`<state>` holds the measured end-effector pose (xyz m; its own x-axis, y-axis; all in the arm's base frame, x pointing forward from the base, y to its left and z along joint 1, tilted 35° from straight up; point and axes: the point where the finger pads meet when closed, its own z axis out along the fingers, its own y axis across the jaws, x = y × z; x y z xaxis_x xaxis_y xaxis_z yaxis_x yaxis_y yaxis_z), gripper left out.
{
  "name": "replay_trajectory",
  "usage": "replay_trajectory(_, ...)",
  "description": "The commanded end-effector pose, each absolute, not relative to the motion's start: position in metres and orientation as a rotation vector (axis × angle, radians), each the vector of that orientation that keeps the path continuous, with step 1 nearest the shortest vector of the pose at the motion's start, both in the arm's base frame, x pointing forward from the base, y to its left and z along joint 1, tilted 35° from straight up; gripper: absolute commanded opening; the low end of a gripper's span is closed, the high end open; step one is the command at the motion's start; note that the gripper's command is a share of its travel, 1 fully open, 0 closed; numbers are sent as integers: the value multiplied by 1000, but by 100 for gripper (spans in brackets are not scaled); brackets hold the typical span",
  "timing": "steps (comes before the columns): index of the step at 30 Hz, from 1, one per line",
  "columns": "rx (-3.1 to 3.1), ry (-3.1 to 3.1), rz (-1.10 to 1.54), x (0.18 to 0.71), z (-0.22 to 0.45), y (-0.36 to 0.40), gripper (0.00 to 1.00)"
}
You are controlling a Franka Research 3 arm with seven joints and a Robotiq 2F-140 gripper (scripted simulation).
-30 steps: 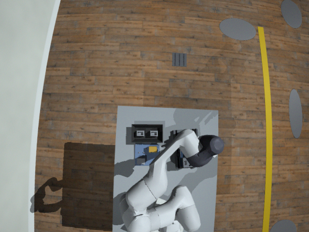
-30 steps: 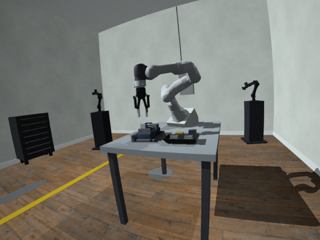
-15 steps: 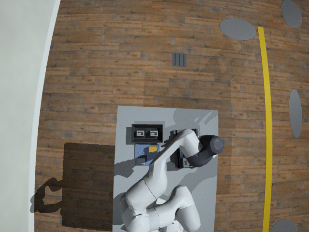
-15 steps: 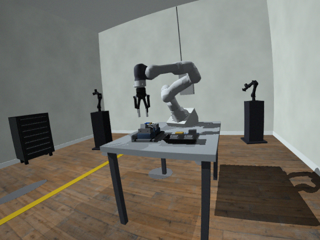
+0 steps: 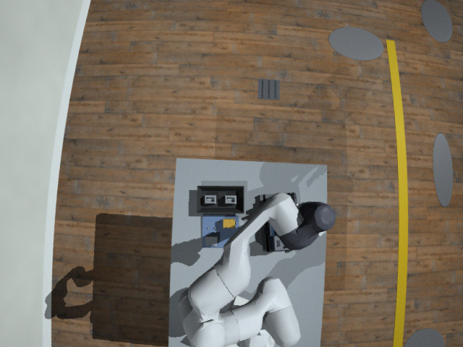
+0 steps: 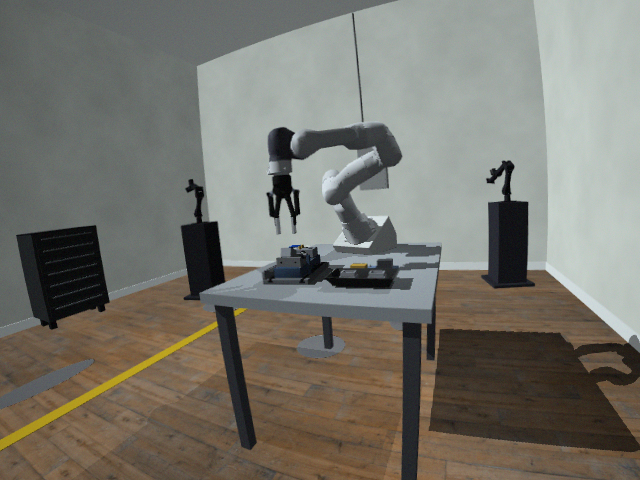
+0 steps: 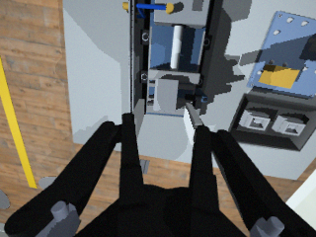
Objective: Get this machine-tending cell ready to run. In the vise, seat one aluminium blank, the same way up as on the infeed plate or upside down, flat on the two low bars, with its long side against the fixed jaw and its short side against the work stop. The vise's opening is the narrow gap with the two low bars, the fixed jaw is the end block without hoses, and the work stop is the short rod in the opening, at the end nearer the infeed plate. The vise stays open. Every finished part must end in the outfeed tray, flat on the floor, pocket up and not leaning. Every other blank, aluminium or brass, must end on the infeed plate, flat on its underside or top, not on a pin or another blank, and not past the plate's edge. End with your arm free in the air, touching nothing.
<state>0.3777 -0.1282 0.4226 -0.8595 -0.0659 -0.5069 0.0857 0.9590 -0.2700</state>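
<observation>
Arm [image 5: 239, 257] hides most of vise [image 5: 270, 238] in top view

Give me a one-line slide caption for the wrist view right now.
Black two-finger gripper, partly open and empty, hovers above the blue-and-grey vise; yellow brass blank on the blue infeed plate.

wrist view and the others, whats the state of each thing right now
pincer: partly open, empty, in the air above the vise
vise: open, grey aluminium blank seen at the gap
outfeed tray: holds two finished parts, pocket up
brass blank: flat on the infeed plate
infeed plate: partly hidden by the arm
</observation>
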Motion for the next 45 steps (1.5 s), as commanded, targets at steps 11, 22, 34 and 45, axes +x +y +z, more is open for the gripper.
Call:
replay_trajectory(11, 21, 2574, -382, 381, 420, -128, 40)
replay_trajectory(22, 21, 2575, -382, 387, 410, -131, 40)
replay_trajectory(34, 21, 2575, -382, 396, 397, -135, 40)
replay_trajectory(45, 21, 2575, -382, 402, 387, -138, 40)
